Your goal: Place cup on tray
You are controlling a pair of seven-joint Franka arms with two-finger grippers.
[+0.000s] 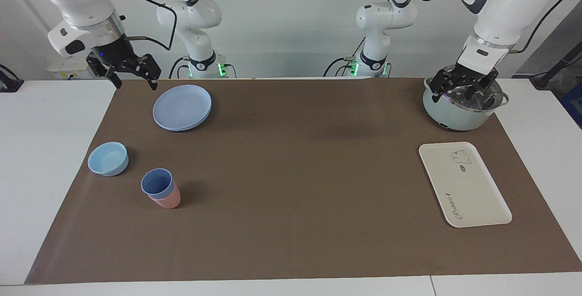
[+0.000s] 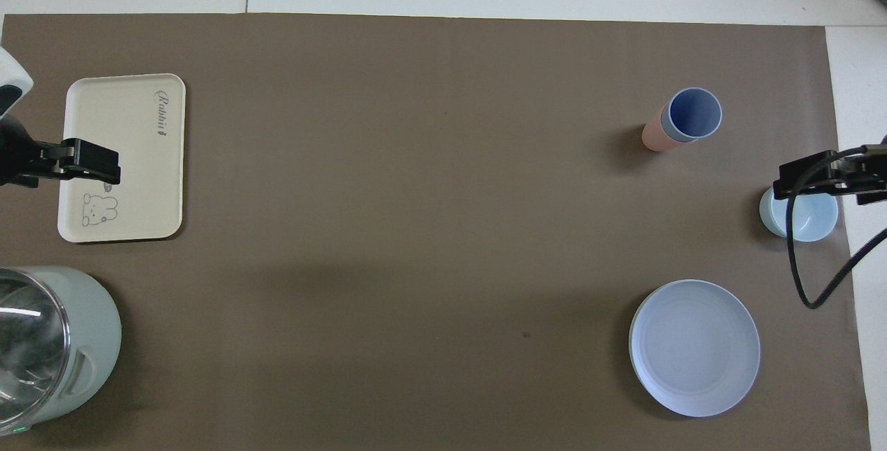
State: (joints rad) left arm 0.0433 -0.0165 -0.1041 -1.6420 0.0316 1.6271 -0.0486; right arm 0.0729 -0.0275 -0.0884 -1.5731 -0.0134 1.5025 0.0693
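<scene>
Cup: the blue cup (image 1: pixel 157 182) stands nested inside a pink cup (image 1: pixel 167 200) at the right arm's end of the table, beside the light-blue bowl (image 1: pixel 108 158) and farther from the robots than the blue plates (image 1: pixel 182 107).
Tray: the cream tray (image 1: pixel 464 184) lies bare at the left arm's end, well apart from the cup, with the pot (image 1: pixel 464 105) nearer to the robots.
Right gripper: the right gripper (image 1: pixel 132 74) hangs in the air above the mat near the light-blue bowl, fingers spread wide, holding nothing.
Left gripper: the left gripper (image 1: pixel 464 87) waits in the air by the tray, fingers apart and empty.
Handling: the cup looks like light, stiff, smooth plastic; it could slip or drag the pink cup up with it.
Hold: a pinch across the exposed rim, one finger inside, looks best.
Progress: nothing started yet, by the look of it.
</scene>
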